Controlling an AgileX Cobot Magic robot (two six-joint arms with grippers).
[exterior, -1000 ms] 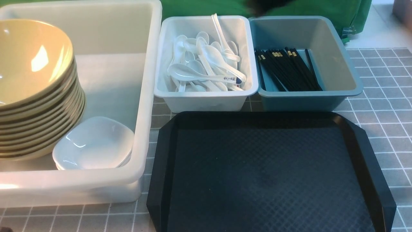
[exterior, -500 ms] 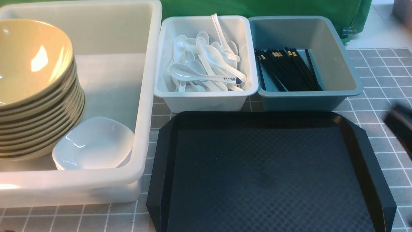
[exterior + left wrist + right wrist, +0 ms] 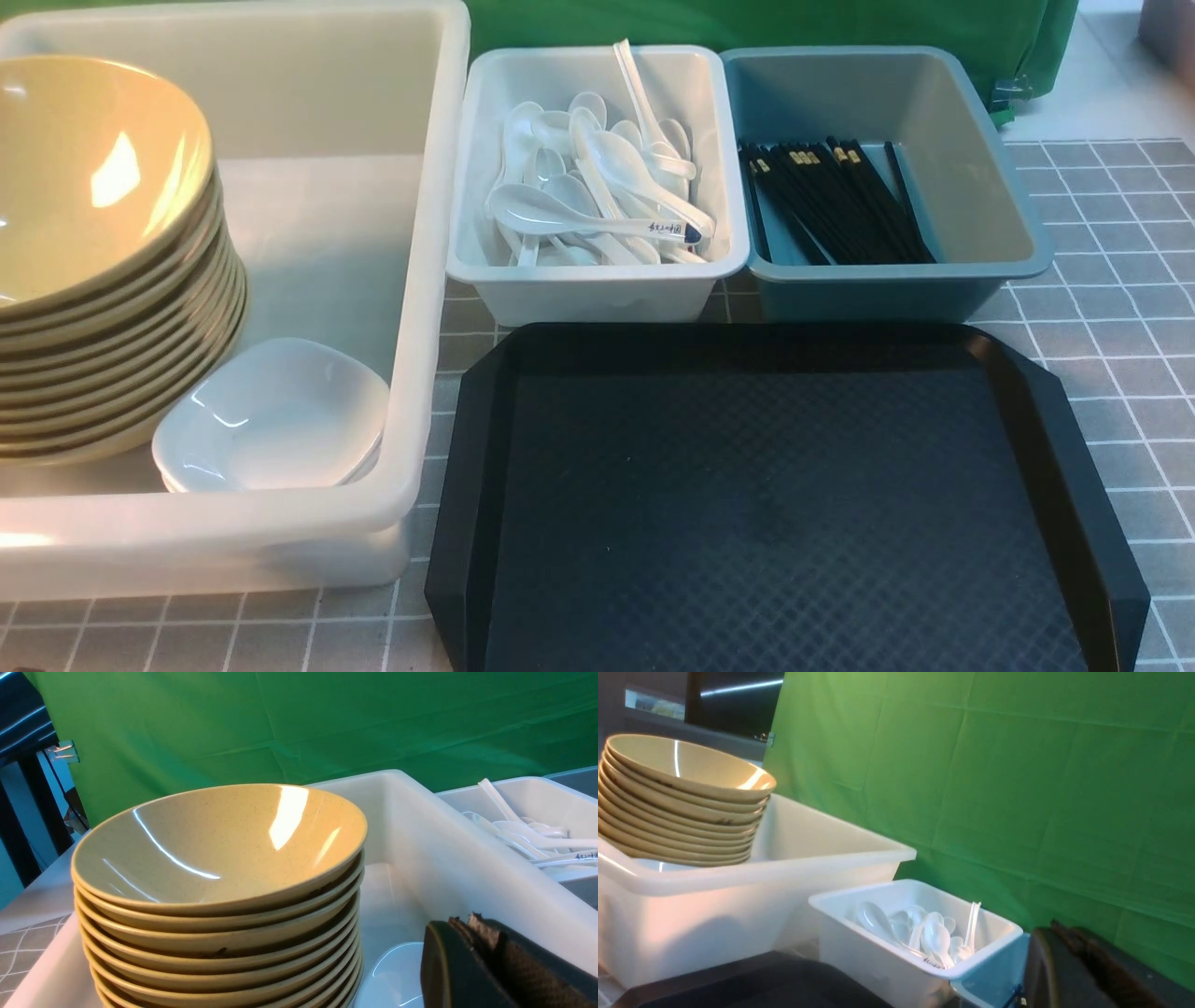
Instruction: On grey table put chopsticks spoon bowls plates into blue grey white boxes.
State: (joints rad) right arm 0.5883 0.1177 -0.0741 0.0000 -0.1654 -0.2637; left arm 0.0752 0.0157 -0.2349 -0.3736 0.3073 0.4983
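From my front camera I see the grey gridded table with all three plastic boxes lined up along the far side. At about ten o'clock sits the large translucent white tub; inside it, a tall stack of glossy tan-yellow bowls fills the left part, and the small squarish white plates rest at the stack's foot, touching it. At twelve o'clock the pale grey-white rectangular bin holds a heap of plain white spoons, with the blue-lettered white spoon lying across the top of them. Just beside it, at one o'clock, the blue-grey bin holds the black chopsticks, bundled against its left half. A black textured tray lies at six o'clock, nearest me. Neither arm shows in front. My left gripper hangs by the bowl stack, clenched on nothing; my right gripper is nearly shut, most likely grasping something small.
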